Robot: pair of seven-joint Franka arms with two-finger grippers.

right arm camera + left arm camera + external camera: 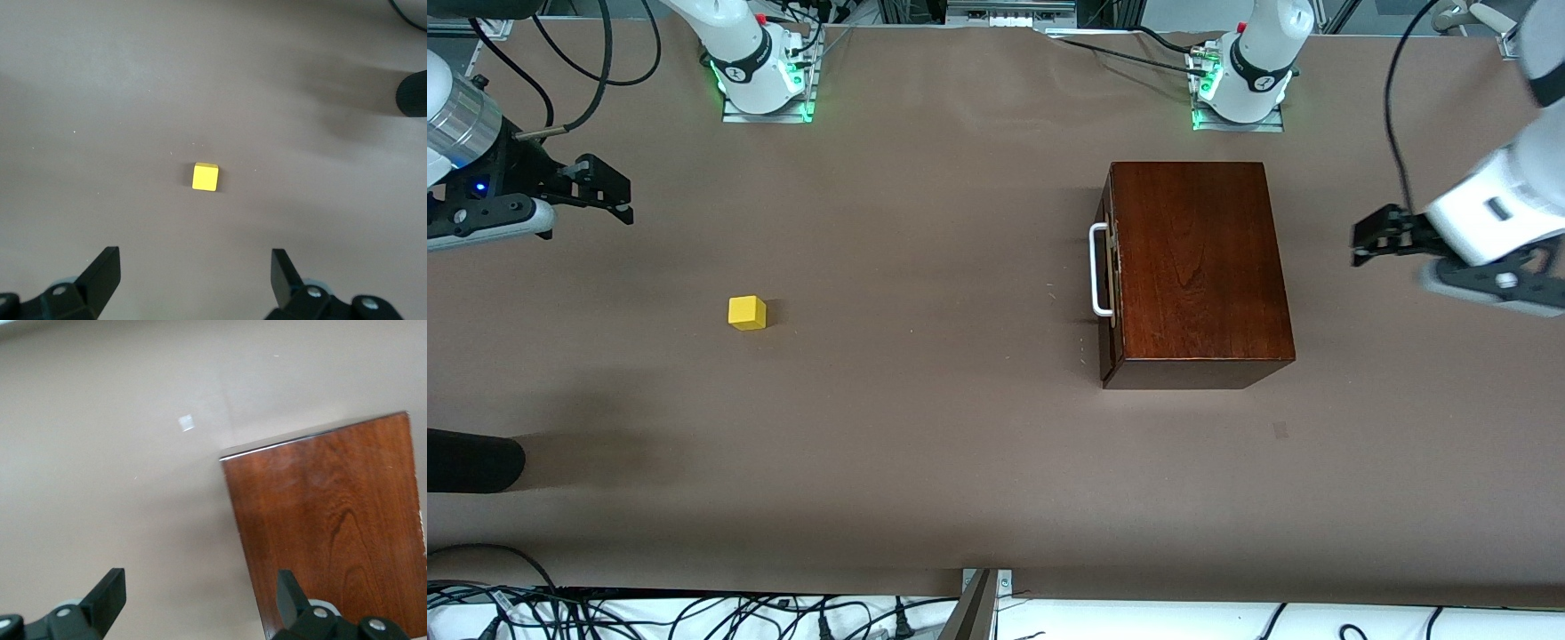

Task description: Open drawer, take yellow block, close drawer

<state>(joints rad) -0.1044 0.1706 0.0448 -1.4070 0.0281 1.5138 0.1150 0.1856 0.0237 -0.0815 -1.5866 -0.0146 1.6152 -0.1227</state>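
Observation:
The dark reddish-brown wooden box (1200, 267) stands toward the left arm's end of the table. Its drawer (1108, 267) is pushed in flush, and the white bar handle (1098, 271) faces the right arm's end. The yellow block (747, 313) lies on the bare table well in front of the drawer, toward the right arm's end. My right gripper (611, 193) hangs open and empty above that end; its wrist view shows the block (205, 177) ahead of the spread gripper (195, 263). My left gripper (1359, 242) is open beside the box, and its wrist view has the gripper (200, 587) over the edge of the box (333, 520).
A black rounded object (471, 462) juts in at the table's edge at the right arm's end, nearer to the camera than the block, seen too in the right wrist view (412, 93). A small pale mark (1280, 431) lies on the table near the box. Cables run along the near edge.

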